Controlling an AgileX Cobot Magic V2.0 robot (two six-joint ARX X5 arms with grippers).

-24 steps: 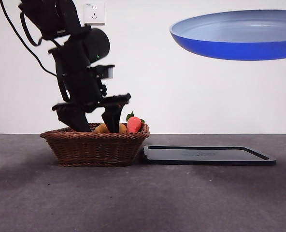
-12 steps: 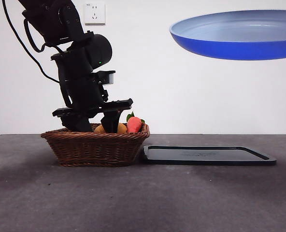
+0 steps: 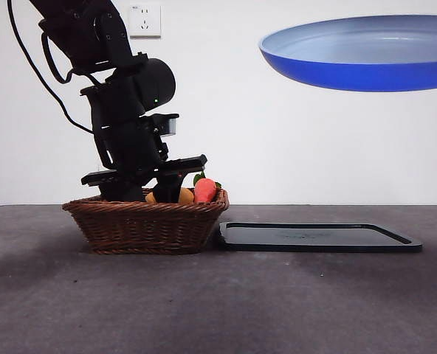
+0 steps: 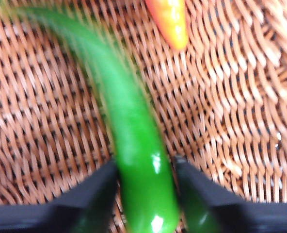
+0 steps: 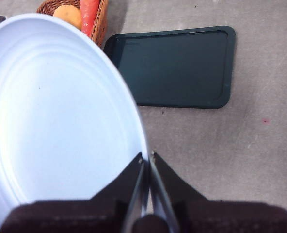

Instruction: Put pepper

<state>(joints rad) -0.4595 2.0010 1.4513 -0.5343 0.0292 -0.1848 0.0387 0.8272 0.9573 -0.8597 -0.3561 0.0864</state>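
Note:
The pepper (image 4: 134, 145), glossy green and long, lies on the floor of the wicker basket (image 3: 145, 225). It is hidden behind the basket wall in the front view. My left gripper (image 4: 146, 194) is down inside the basket (image 3: 146, 193). Its jaws are open and stand close on either side of the pepper's near end. My right gripper (image 5: 147, 160) is shut on the rim of the blue plate (image 5: 61, 121) and holds it high above the table (image 3: 359, 63).
A dark tray (image 3: 314, 237) lies flat just right of the basket and shows in the right wrist view (image 5: 177, 65). A red-orange item with green leaves (image 3: 204, 189) and a yellow-orange item (image 3: 186, 195) sit at the basket's right end.
My left gripper has moved lower into the basket and levelled out. The plate and the right arm have not moved.

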